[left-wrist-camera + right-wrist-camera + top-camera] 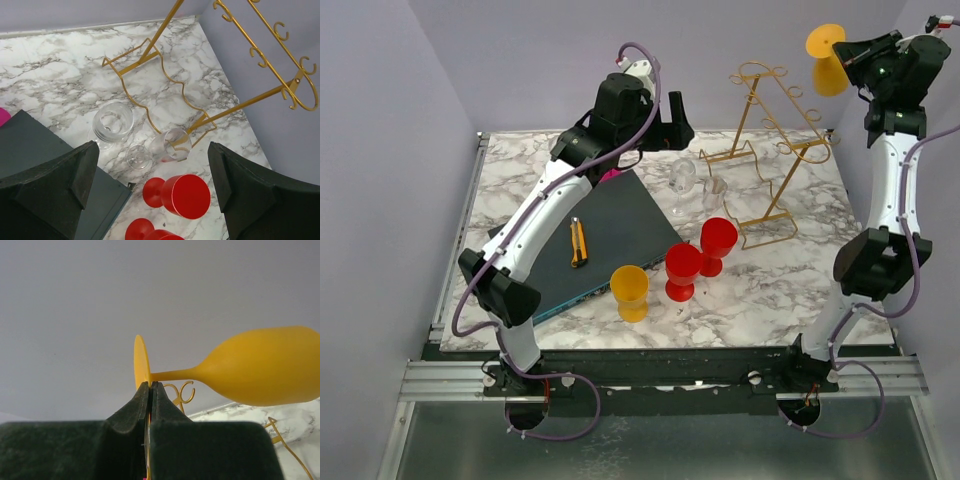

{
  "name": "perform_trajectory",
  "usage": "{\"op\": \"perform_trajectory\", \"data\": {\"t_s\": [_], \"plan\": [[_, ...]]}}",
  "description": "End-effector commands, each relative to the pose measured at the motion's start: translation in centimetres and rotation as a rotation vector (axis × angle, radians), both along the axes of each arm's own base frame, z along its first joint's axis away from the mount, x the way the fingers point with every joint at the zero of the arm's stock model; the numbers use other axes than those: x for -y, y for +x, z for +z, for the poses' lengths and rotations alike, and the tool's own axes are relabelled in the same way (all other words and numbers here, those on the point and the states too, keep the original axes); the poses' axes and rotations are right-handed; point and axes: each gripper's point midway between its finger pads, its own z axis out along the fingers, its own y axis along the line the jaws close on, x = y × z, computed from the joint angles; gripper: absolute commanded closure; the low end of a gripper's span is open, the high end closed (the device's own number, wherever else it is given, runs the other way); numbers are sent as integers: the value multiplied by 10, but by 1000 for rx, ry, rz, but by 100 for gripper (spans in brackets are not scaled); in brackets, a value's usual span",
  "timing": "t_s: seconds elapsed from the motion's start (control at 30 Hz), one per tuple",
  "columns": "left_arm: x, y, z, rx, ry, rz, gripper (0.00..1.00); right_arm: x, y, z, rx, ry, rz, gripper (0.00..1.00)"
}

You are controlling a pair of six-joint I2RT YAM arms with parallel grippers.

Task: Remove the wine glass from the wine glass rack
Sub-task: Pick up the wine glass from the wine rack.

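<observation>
My right gripper (847,57) is high at the back right, shut on the flat foot of a yellow wine glass (830,72). In the right wrist view the glass (265,372) lies sideways with its bowl to the right, and the foot is pinched between my right gripper's (150,386) fingers. The gold wire wine glass rack (770,150) stands on the table below and left of the glass, and the glass looks apart from its rails. A curled end of the rack (184,392) shows behind the stem. My left gripper (672,122) hangs open over the table (790,290), left of the rack, holding nothing.
Two clear glasses (114,121) (172,145) sit at the rack's foot (150,75). Two red glasses (718,240) (682,268) and another yellow one (630,290) stand nearer the front. A dark board (620,225) with a yellow knife (578,242) lies at the left.
</observation>
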Motion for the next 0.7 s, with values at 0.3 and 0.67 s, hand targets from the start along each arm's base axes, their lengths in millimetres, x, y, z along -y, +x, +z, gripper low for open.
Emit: {"op": "perform_trajectory", "data": {"t_s": [0.3,0.67], "plan": [[-32,-44,51,78,-119,-2,1,-4,-111,70,-12,-68,-132,99],[-48,-85,59,118,-247,-66,1,-68,-200,116,22,14,99,99]]}}
